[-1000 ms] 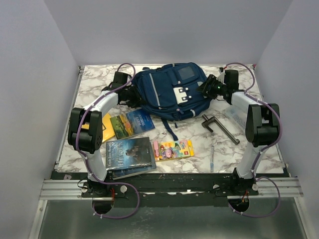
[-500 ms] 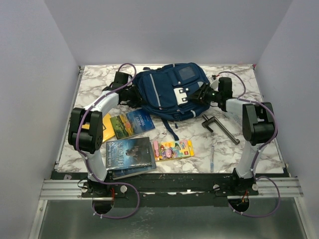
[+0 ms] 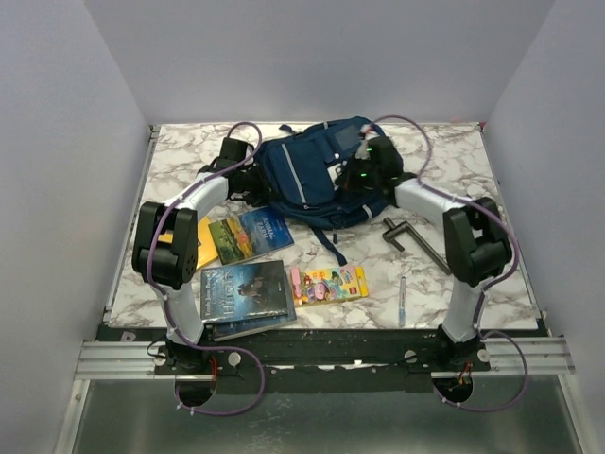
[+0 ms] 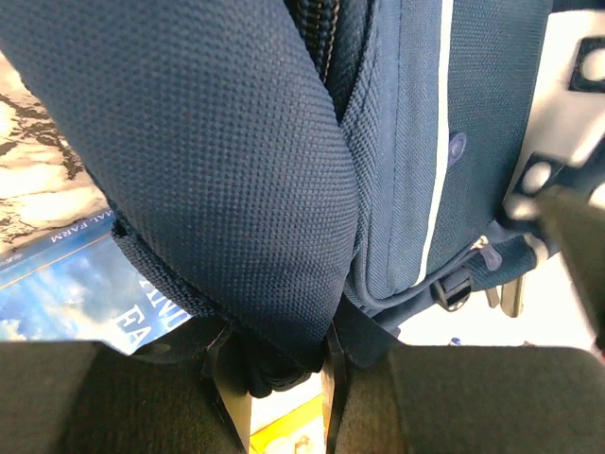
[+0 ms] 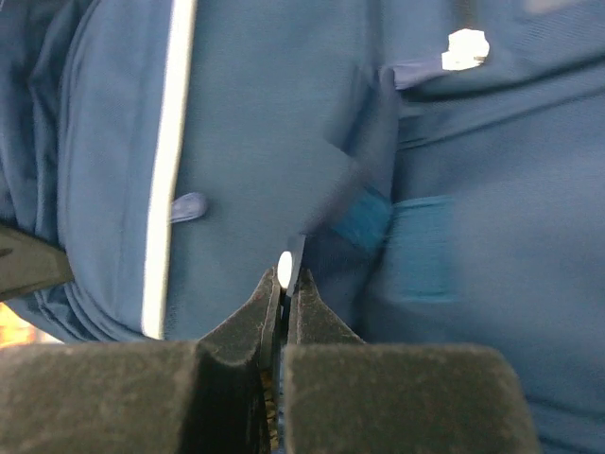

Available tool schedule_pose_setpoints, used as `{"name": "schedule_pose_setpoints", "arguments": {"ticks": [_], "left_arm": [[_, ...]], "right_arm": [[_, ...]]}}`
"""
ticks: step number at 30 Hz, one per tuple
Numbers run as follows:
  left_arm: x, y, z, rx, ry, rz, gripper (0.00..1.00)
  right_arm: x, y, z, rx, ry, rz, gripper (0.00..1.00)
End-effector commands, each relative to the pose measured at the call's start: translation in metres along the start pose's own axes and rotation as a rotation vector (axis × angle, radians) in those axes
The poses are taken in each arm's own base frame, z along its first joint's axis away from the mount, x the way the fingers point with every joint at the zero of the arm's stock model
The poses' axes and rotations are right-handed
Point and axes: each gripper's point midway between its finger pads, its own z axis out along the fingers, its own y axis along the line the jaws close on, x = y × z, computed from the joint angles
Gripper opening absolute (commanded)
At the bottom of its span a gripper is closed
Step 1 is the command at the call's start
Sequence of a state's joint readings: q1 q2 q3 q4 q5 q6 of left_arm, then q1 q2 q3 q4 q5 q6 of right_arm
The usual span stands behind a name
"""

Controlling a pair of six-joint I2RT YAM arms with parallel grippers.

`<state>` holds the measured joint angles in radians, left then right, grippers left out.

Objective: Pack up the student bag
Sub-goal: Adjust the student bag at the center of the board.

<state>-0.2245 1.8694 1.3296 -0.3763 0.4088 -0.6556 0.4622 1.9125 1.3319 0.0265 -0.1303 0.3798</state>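
The student bag (image 3: 304,175), navy with grey stripes, lies at the back middle of the table. My left gripper (image 3: 253,180) is at its left side. In the left wrist view the left gripper (image 4: 279,378) is shut on a thick fold of the bag's navy fabric (image 4: 236,142). My right gripper (image 3: 354,163) reaches over the bag's front from the right. In the right wrist view the right gripper (image 5: 285,279) is shut, pinching a thin tab with a white tip that stands out from the bag's front panel (image 5: 265,123).
Near the bag lie two small books (image 3: 250,235) and a yellow item (image 3: 201,236). A stack of larger dark books (image 3: 244,291) and a colourful crayon pack (image 3: 328,284) sit near the front. A metal clamp (image 3: 416,243) and a pen (image 3: 403,301) lie at the right.
My right arm has swung left from the bag's right side onto its front, and its jaws have closed on the tab. The left arm has not moved.
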Motion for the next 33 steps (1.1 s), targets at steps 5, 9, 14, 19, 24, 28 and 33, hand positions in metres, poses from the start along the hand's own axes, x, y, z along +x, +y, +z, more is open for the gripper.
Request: {"name": "schedule_pose_setpoints", "arguments": {"ticks": [5,9,14,19,24,28,33], "left_arm": [[0.016,-0.033,-0.003,0.120,0.056,0.045,0.16],[0.014,-0.036,-0.006,0.126,0.046,0.054,0.17],[0.008,-0.039,-0.023,0.122,-0.005,0.079,0.41],[0.005,-0.044,-0.061,0.136,-0.098,0.057,0.64],[0.006,-0.066,-0.109,0.204,-0.199,0.059,0.74],[0.010,-0.086,-0.133,0.275,-0.231,0.069,0.77],[0.025,-0.129,-0.124,0.402,-0.120,0.143,0.82]], "right_arm": [[0.064,0.023,0.008,0.427,0.071,-0.558,0.01],[0.063,0.034,0.009,0.339,0.066,-0.507,0.19],[0.065,0.049,0.005,0.097,0.134,-0.264,0.49],[0.067,0.056,-0.015,-0.084,0.173,-0.098,0.59],[0.045,0.069,-0.042,-0.271,0.121,0.033,0.66],[0.033,0.076,-0.056,-0.355,0.129,0.084,0.66],[0.023,0.066,-0.064,-0.283,0.101,0.059,0.71]]}}
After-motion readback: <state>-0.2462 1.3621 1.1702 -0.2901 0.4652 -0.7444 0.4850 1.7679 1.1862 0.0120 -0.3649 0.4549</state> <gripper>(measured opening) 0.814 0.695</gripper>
